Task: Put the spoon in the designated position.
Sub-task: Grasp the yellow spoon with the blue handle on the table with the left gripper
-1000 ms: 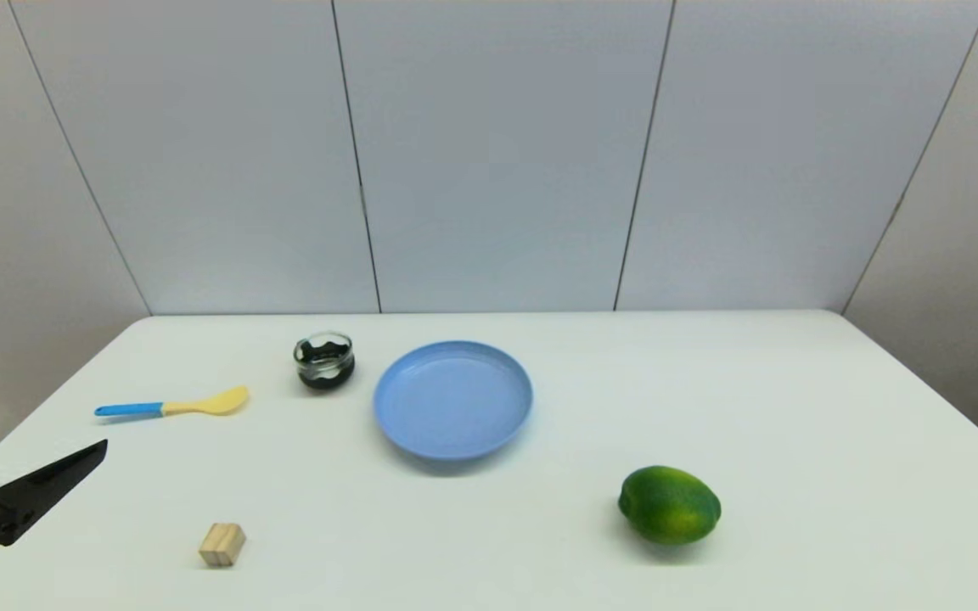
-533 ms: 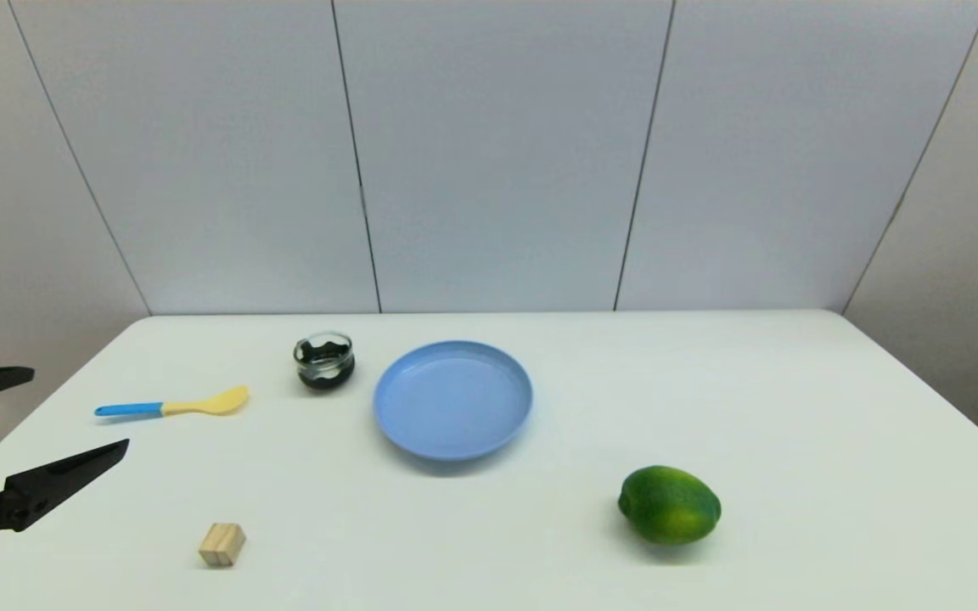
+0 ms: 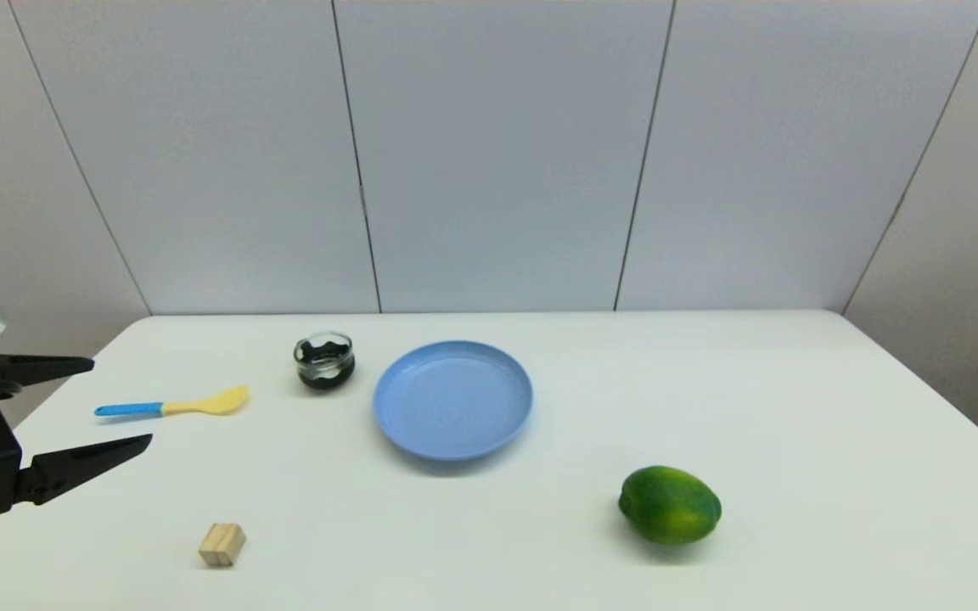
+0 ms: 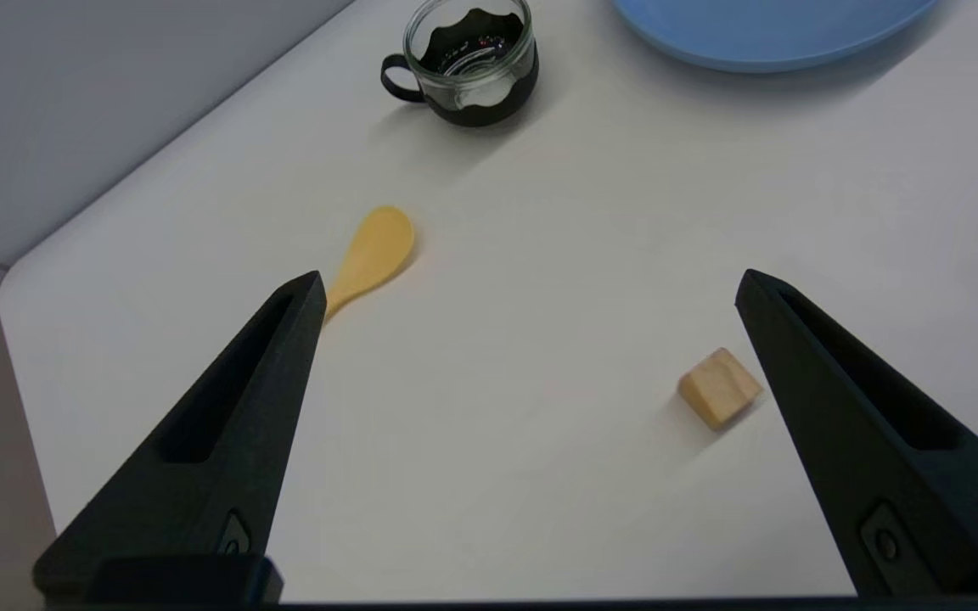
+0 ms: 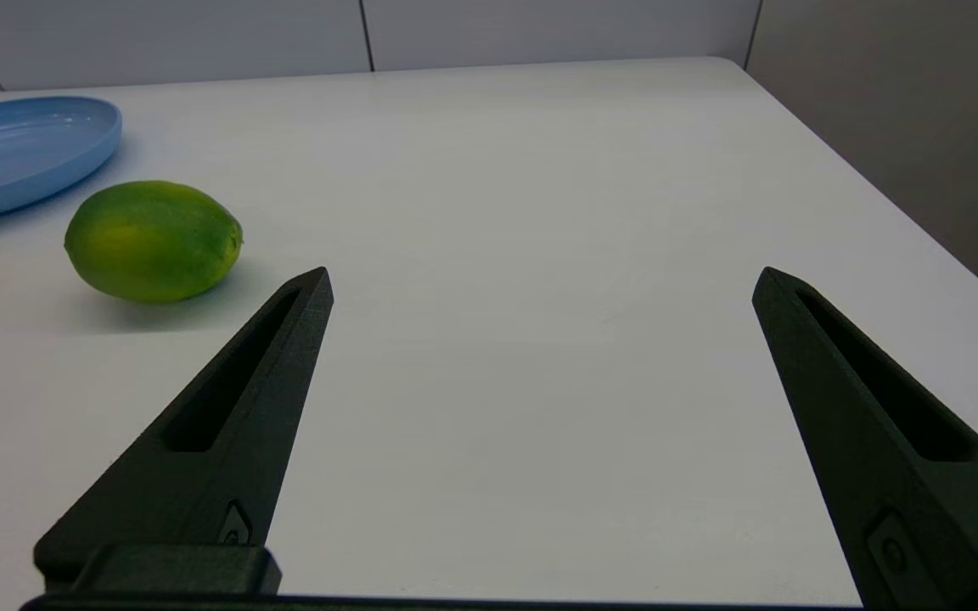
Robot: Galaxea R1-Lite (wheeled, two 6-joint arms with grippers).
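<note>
Just spoon beyond spread left gripper

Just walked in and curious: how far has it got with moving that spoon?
Nothing is done yet: the spoon lies untouched on the table, left of the cup. In hand: the left gripper, open and empty, is near its handle. The right gripper waits open. Grabbing and placing remain.
</note>
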